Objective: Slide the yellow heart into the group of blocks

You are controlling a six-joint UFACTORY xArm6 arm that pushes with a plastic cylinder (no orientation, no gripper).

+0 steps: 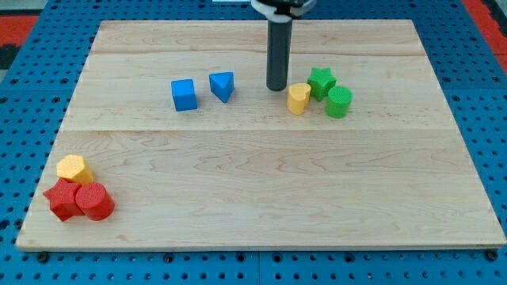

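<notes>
The yellow heart (pixel 299 98) stands right of the board's centre, in its upper half. It touches the green star (pixel 321 81) at its upper right, and the green cylinder (pixel 338 102) stands close at its right. My tip (pixel 276 88) rests on the board just left of the yellow heart, slightly above it, with a small gap between them. The dark rod rises from the tip to the view's top.
A blue cube (pixel 184 94) and a blue triangle (pixel 223 85) stand left of my tip. At the board's lower left corner a yellow hexagon (pixel 73 169), a red star (pixel 60 199) and a red cylinder (pixel 95 201) cluster together. The wooden board (pixel 261 182) lies on blue pegboard.
</notes>
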